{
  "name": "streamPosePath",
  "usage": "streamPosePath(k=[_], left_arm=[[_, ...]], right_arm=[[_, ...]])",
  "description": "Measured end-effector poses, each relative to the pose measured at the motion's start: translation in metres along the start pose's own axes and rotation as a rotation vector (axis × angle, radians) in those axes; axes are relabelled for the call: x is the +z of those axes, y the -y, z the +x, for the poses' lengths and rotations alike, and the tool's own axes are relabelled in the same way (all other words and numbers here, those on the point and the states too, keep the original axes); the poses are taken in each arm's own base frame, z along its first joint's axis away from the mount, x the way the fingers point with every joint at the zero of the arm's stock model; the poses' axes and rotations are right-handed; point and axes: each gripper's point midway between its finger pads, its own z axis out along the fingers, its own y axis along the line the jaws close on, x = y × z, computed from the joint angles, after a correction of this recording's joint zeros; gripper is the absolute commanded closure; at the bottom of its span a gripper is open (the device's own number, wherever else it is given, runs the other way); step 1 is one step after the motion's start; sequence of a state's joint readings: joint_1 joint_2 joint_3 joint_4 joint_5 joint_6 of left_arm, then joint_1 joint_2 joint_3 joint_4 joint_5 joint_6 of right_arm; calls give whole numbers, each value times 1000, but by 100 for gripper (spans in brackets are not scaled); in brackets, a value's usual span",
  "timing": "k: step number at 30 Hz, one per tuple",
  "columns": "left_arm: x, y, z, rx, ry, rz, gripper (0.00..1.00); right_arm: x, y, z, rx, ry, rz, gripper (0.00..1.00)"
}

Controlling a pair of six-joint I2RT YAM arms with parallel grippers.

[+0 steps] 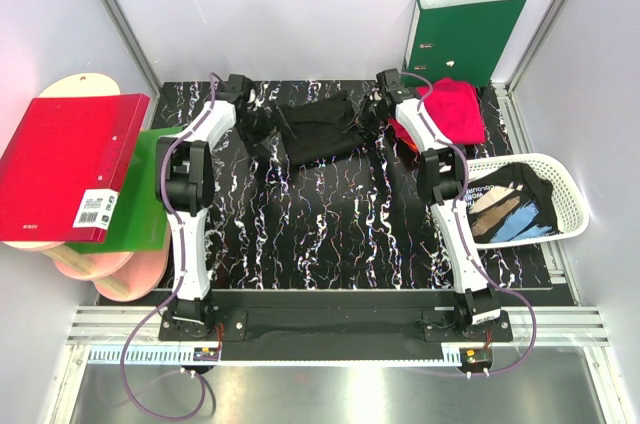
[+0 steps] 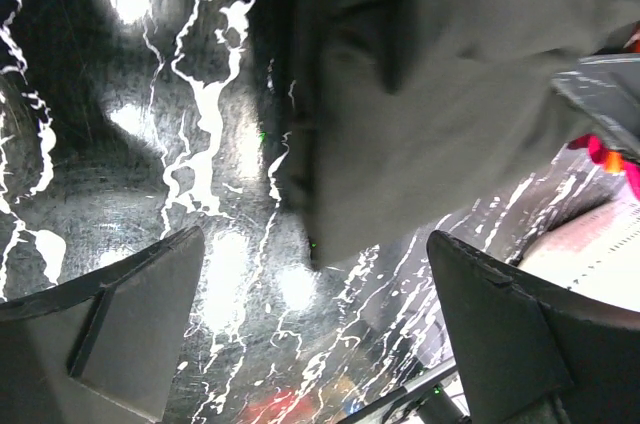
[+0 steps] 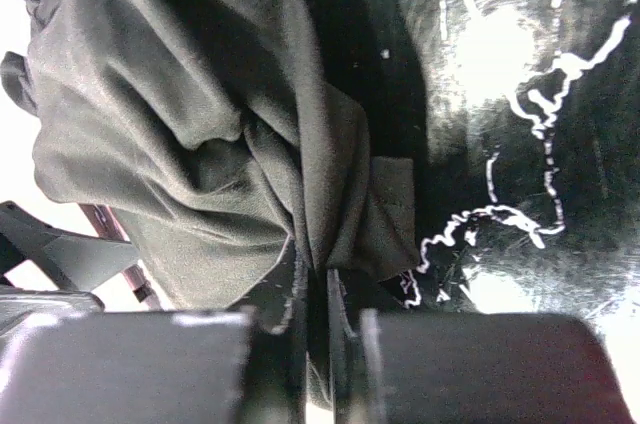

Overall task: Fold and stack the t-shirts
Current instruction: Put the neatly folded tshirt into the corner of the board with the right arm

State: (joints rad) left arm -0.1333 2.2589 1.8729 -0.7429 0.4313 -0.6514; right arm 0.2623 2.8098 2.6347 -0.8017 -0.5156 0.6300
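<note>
White panel walls point(image 1: 300, 4) box me in, with aluminium posts point(image 1: 117, 14) running up the back corners. Below me is the table point(image 1: 330, 234), glossy black, veined white like marble, bright light glaring off it. A green binder point(image 1: 465, 34) leans on the back wall. A silver rail point(image 1: 560, 324) lines the near edge.

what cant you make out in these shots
Black t-shirt: crumpled in every view, any chest print hidden.
Crimson-pink t-shirt: top view, right arm covers part.
Printed t-shirt in the basket: top view, bunched, print partly folded under.
Left gripper: top view, fingertips blend into black cloth.
</note>
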Motion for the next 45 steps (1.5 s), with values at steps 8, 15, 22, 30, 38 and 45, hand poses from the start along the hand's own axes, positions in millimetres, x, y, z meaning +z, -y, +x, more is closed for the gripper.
streamPosePath(k=[8,15,22,30,38,45], left_arm=[[-20,11,-5,7,22,38,1],[-26,15,-4,14,23,50,1],[-21,3,8,17,-9,31,1],[-22,-7,21,25,-35,13,1],[-22,-7,23,28,-43,17,1],[-20,-10,28,24,-57,15,1]], right_arm=[[-7,1,-3,-81,41,72,100],[-60,-7,-27,-253,188,246,100],[-113,-26,-56,-355,338,329,100],[-128,-10,-67,-371,376,425,100],[-167,4,-94,-363,452,481,100],[-235,3,-123,-343,584,516,100]])
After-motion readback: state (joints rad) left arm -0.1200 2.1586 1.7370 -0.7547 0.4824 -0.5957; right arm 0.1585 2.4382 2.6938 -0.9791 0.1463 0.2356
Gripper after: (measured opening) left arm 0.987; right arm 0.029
